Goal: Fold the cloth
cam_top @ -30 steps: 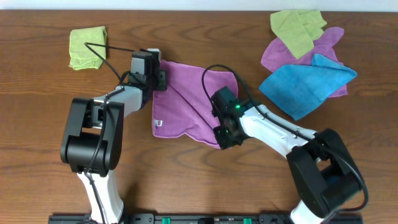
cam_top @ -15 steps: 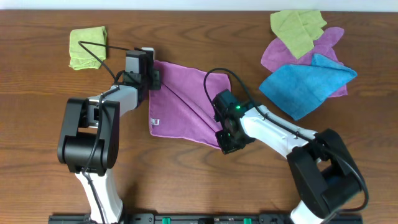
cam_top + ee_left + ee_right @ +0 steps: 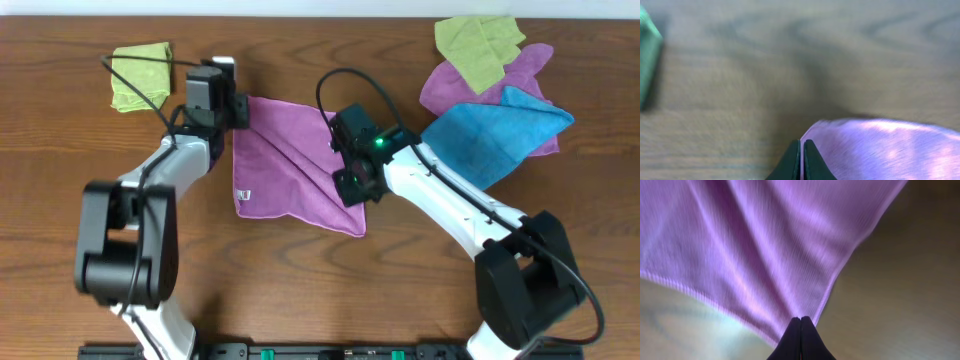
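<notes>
Overhead view: the cloth (image 3: 290,160) lies on the table (image 3: 60,250) left of centre, between the two arms. It is mostly spread out, and a crease runs diagonally from its far left corner toward its right side. A white tag (image 3: 243,196) sits at its near left corner.

The left gripper (image 3: 238,108) is at the far left corner of the cloth. In the left wrist view its fingertips (image 3: 802,142) are pressed together, above the cloth's corner (image 3: 880,145), holding nothing.

The right gripper (image 3: 352,185) is over the cloth's right edge. In the right wrist view its tips (image 3: 801,320) are pressed together above the fabric (image 3: 765,245), holding nothing, and folds fan out below them.

A green rag (image 3: 140,75) lies at the far left, well apart from the cloth. At the far right is a pile of three: a yellow-green rag (image 3: 478,45), a second purple cloth (image 3: 450,85) and a blue cloth (image 3: 495,135). The blue cloth's tip is near the right arm.
</notes>
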### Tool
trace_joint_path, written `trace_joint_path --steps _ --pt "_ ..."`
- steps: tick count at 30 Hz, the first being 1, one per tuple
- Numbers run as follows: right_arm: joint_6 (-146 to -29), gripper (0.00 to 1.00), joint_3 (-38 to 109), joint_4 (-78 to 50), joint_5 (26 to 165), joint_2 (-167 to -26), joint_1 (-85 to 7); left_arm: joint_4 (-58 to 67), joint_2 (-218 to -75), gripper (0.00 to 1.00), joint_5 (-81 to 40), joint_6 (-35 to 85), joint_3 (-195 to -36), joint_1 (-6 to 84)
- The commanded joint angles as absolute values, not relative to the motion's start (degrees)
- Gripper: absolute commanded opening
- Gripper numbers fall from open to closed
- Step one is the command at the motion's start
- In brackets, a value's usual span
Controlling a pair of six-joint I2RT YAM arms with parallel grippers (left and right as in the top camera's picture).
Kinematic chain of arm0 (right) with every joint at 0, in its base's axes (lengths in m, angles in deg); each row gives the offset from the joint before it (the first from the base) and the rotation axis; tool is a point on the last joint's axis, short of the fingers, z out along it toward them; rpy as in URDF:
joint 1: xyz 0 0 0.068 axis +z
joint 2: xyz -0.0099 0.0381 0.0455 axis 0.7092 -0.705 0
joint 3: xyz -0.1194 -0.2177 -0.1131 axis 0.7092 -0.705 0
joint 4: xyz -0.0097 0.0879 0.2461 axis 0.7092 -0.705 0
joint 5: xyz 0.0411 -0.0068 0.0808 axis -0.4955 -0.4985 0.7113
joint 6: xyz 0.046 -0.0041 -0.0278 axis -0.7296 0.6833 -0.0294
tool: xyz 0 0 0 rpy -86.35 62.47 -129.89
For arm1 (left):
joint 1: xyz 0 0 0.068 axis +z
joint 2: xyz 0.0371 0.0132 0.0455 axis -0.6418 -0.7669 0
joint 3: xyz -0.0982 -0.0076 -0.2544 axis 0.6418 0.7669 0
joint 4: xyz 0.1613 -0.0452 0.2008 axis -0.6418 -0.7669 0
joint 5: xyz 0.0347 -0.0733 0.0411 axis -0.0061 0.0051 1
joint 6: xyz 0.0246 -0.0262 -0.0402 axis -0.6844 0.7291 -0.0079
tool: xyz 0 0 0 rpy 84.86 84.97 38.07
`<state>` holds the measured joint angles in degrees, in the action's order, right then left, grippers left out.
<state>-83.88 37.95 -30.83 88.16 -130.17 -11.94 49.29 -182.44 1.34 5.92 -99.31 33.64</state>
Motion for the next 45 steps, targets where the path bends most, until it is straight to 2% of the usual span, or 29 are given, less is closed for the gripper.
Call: trace_joint_path --steps 1,7,11,15,25,34,45 --pt "-81.6 0.01 38.6 -27.6 83.5 -130.3 -13.7 49.2 -179.6 0.06 2.4 4.7 -100.3 33.3" --pt "-81.4 0.01 38.7 -13.2 84.8 -133.3 -21.3 41.9 -177.6 0.06 2.4 4.7 -100.3 32.6" --pt "-81.5 0.01 39.9 -7.2 93.2 -137.4 -26.9 34.2 -177.6 0.06 2.3 4.8 -100.3 32.4" --pt "-81.5 0.01 44.1 -6.7 98.8 -141.9 -27.9 25.4 -177.6 0.06 1.9 5.2 -100.3 32.0" --pt "-79.1 0.01 51.2 -8.1 99.0 -143.4 -25.2 8.3 -177.5 0.06 -3.7 7.3 -100.3 31.7" --pt "-78.3 0.01 51.2 -7.9 101.4 -148.1 -24.9 7.0 -178.6 0.05 -3.1 7.2 -99.6 29.8" --pt "-77.8 0.01 51.2 -6.6 100.5 -149.9 -24.9 -0.6 -178.6 0.06 -3.3 6.6 -99.4 29.7"
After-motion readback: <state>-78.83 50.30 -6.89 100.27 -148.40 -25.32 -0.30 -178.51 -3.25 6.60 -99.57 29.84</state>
